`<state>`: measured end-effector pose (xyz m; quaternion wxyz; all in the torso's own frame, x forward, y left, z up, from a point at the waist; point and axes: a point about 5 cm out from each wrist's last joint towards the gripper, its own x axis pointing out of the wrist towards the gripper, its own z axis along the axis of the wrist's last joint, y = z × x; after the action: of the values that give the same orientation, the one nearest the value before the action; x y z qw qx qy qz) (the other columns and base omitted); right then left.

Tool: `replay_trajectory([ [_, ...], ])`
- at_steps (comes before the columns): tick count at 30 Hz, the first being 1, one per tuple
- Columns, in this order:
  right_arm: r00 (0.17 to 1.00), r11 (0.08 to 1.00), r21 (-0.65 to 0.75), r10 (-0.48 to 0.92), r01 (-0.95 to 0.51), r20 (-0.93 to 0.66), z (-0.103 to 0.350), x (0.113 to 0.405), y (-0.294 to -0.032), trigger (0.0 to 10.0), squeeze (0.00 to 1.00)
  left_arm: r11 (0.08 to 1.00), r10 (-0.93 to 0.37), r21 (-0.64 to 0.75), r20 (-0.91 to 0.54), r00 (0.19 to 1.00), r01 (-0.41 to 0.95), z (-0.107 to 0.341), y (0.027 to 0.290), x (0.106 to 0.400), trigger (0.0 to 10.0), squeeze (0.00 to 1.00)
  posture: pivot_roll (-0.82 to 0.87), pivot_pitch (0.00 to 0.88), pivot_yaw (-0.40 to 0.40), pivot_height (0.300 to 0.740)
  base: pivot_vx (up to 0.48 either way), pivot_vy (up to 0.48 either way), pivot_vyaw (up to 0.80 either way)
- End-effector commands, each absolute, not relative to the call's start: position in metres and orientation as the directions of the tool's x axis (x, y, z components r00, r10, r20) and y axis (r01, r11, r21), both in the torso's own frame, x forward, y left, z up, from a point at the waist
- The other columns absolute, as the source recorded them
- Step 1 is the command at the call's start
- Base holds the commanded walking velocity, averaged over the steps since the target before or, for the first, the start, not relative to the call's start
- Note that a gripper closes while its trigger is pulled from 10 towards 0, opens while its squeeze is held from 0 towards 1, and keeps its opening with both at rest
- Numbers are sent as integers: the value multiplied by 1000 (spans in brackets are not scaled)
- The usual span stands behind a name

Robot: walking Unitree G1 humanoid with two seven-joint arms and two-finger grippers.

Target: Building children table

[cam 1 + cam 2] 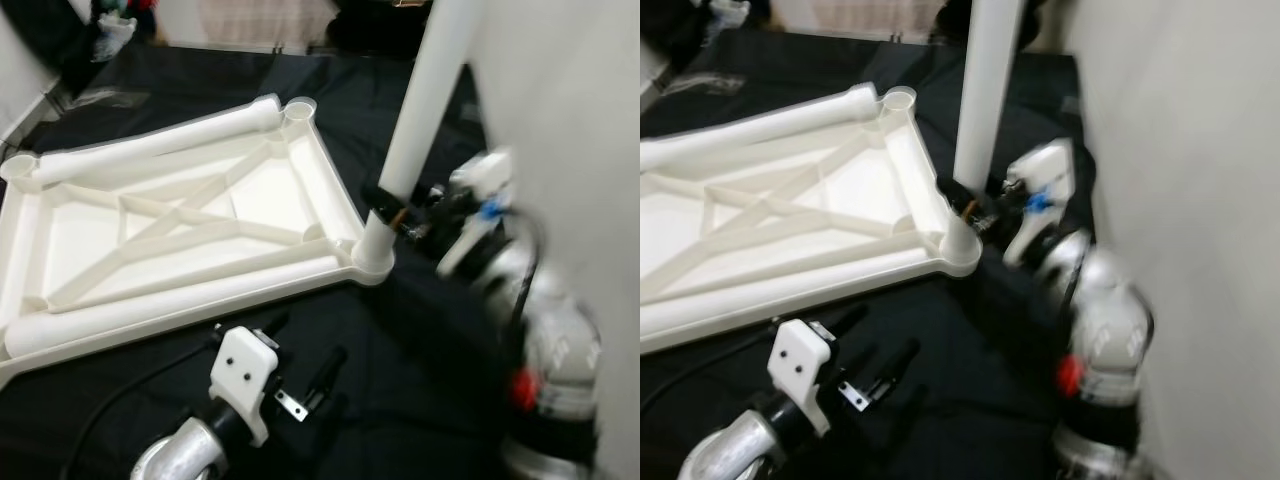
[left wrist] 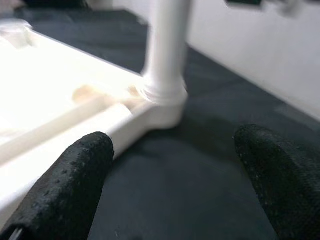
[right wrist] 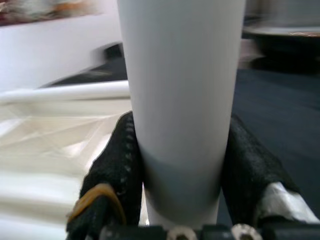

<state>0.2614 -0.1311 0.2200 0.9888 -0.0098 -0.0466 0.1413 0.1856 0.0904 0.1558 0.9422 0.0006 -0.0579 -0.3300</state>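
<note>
Right gripper (image 3: 180, 165): I had it clamped round the upright leg (image 1: 425, 110)
Left gripper (image 2: 175, 175): fingers spread, holding nothing
Tabletop (image 1: 180, 225): one leg socketed; two lay loose

I see the white plastic tabletop (image 1: 180, 230) lying underside-up on the black cloth (image 1: 400, 400), filling the left and centre of frame. A white tubular leg (image 1: 425, 105) stands in its lower-right corner socket, two more lying inside. My right gripper (image 1: 392, 212) clamps the standing leg's base; my left gripper (image 1: 300, 375) hangs at bottom centre, before the tabletop.

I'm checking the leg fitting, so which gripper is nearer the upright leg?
Right. The right gripper is shut on the leg just above its corner socket. The left gripper is open, low over the black cloth in front of the tabletop, apart from the leg.
</note>
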Motion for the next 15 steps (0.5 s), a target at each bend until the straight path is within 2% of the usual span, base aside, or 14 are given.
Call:
replay_trajectory([
  [1, 969, 996, -41, 66, -78, -239, 169, 251, -153, 0, 0, 786, -618, 29, 81, 782, 618, 147, 93, 189, 10000, 0, -61, 167, -29, 740, 0, 0, 0],
  [5, 973, 992, -70, 82, -100, -218, 176, 258, -151, 0, 0, 787, -616, 22, 85, 783, 616, 147, 92, 191, 10000, 0, -55, 161, -37, 740, 0, 0, 0],
  [6, 973, 991, -70, 97, -114, -208, 179, 269, -151, 0, 0, 789, -613, 21, 88, 785, 614, 148, 92, 190, 10000, 0, -39, 170, -36, 740, 0, 0, 0],
  [7, 975, 989, -65, 122, -136, -187, 183, 281, -151, 4078, 0, 792, -609, 21, 90, 788, 610, 149, 93, 187, 10000, 0, -23, 186, -32, 740, 0, 0, 0],
  [8, 973, 983, -61, 164, -176, -164, 189, 291, -148, 10000, 0, 794, -606, 22, 92, 790, 607, 151, 94, 184, 10000, 0, -16, 199, -28, 740, 0, 0, 0],
  [13, 970, 978, -58, 191, -201, -148, 193, 297, -147, 10000, 0, 796, -605, 24, 94, 791, 605, 152, 94, 182, 10000, 0, -13, 204, -26, 740, 0, 0, 0],
  [14, 900, 903, 43, 430, -428, -74, 209, 302, -129, 10000, 1000, 788, -615, 22, 88, 784, 615, 154, 94, 176, 10000, 0, 7, 233, -14, 740, 0, 0, 0],
  [15, 847, 847, 39, 531, -530, -10, 221, 302, -127, 10000, 1000, 782, -622, 19, 83, 779, 622, 154, 94, 173, 10000, 0, 22, 246, -4, 740, 0, 0, 0],
])
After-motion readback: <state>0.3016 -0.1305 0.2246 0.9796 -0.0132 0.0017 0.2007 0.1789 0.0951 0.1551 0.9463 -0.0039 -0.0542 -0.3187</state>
